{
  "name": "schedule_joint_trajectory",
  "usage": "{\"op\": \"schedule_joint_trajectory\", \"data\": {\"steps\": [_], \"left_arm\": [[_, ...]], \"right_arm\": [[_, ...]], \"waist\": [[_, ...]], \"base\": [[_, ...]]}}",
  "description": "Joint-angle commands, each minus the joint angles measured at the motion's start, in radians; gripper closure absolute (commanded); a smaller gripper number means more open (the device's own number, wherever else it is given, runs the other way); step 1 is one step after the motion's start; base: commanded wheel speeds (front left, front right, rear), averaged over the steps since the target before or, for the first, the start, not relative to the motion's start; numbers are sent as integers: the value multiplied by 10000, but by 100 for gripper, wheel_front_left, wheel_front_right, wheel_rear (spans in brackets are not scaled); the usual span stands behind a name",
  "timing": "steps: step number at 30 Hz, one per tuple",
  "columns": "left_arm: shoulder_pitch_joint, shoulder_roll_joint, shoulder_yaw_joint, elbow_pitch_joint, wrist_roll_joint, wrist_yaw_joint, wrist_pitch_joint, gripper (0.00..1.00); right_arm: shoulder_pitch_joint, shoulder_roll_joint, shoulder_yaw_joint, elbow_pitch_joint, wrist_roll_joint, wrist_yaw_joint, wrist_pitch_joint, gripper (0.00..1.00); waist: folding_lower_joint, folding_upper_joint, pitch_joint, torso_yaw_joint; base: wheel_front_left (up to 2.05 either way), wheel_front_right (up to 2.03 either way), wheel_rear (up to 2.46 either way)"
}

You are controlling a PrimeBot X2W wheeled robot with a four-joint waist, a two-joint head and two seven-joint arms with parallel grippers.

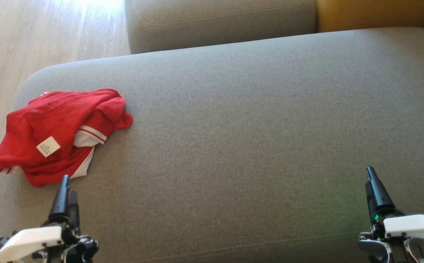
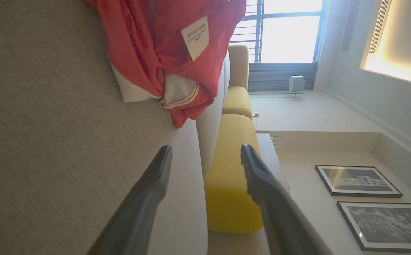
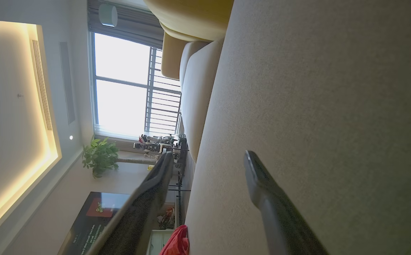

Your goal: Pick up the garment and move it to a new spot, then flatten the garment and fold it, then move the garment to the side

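Note:
The garment is a red shirt with white trim and a white tag, lying crumpled at the left end of the grey sofa cushion. My left gripper stands just in front of its near edge, apart from it. In the left wrist view the garment lies ahead of the open left gripper, with nothing between the fingers. My right gripper hovers at the cushion's front right, far from the shirt. The right wrist view shows that gripper open and empty, and a scrap of the red garment at the bottom edge.
Behind the cushion sits a second grey cushion and a yellow one. Wooden floor lies past the cushion's left edge, close to the shirt. Bare grey fabric spreads between the two grippers.

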Motion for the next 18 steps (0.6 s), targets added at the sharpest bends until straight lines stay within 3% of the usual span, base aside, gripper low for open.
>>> {"op": "schedule_joint_trajectory", "data": {"steps": [1, 8, 18], "left_arm": [[-490, 97, 259, -426, 152, -45, -107, 0], [-630, 108, 505, -695, 615, -51, -311, 0], [-755, 123, 453, -1642, 2168, 80, -604, 0]], "right_arm": [[-519, -49, -57, -479, -366, 0, -104, 0], [-698, -52, -123, -1149, -1663, 0, -310, 0], [-886, -56, 308, -2014, -3887, 0, -605, 0]], "waist": [[0, 0, -7, 0], [0, 0, -18, -5], [0, 0, 7, -10]], "base": [[0, 0, 0], [0, 0, 0], [0, 0, 0]]}}
